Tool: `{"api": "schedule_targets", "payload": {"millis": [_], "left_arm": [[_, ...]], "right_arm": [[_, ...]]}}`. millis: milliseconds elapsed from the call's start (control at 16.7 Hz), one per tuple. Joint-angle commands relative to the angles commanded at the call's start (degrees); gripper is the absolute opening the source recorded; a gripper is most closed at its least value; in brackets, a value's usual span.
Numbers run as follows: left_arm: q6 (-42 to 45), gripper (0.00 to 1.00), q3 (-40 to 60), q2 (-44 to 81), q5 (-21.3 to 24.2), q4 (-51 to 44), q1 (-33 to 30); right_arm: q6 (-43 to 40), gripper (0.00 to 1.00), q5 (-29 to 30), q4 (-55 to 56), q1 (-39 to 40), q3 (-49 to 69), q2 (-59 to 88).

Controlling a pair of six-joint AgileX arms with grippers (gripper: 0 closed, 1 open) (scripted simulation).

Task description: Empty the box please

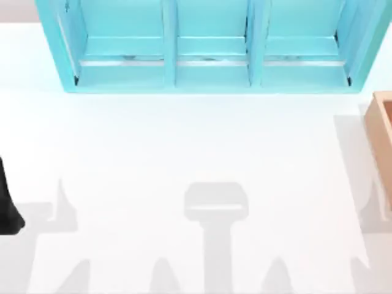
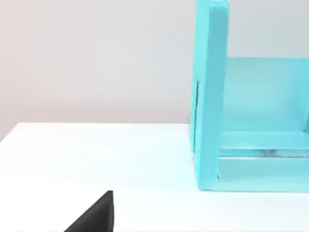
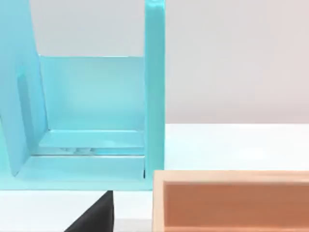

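At the right edge of the top view sits the task's thing: the large light-brown, wood-like open-topped box [image 1: 381, 125] with thick plain walls, cut off by the frame, resting on the white tabletop [image 1: 184, 141]. It stands just in front of the right end of the turquoise three-bay shelf unit [image 1: 208, 49], which runs along the far side of the tabletop.

Right wrist view: the box's [image 3: 231, 200] far wall and part of its inner face show, close below the camera. What lies inside is hidden from here, so I cannot say what has to come out.

My right pincer: a dark wedge [image 3: 94, 215] at the lower margin of the right wrist view is likely one finger; whether the pincer is wide or narrow I cannot tell. Judgement: the right arm is the natural one for this job, since the box lies on its side.

My left arm [image 1: 9, 202] is parked at the left edge of the tabletop, well apart from the box. A similar dark wedge [image 2: 94, 215] shows in the left wrist view, facing the shelf unit's left end panel [image 2: 210, 96]; its pincer state I cannot tell either.

Status, judged: emptying not yet begun. Next move calls for bringing the right pincer above the box opening to see the contents.
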Motion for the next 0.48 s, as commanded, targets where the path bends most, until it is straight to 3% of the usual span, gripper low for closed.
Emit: {"api": "schedule_targets", "payload": {"millis": [240, 480], "left_arm": [[0.00, 1.00, 0.00, 0.00, 0.00, 0.00, 0.00], [0.00, 1.00, 0.00, 0.00, 0.00, 0.00, 0.00]], "right_arm": [[-0.74, 1.00, 0.00, -1.86, -0.79, 1.87, 1.90], [-4.32, 1.00, -0.01, -11.72, -4.50, 11.72, 12.82]]}}
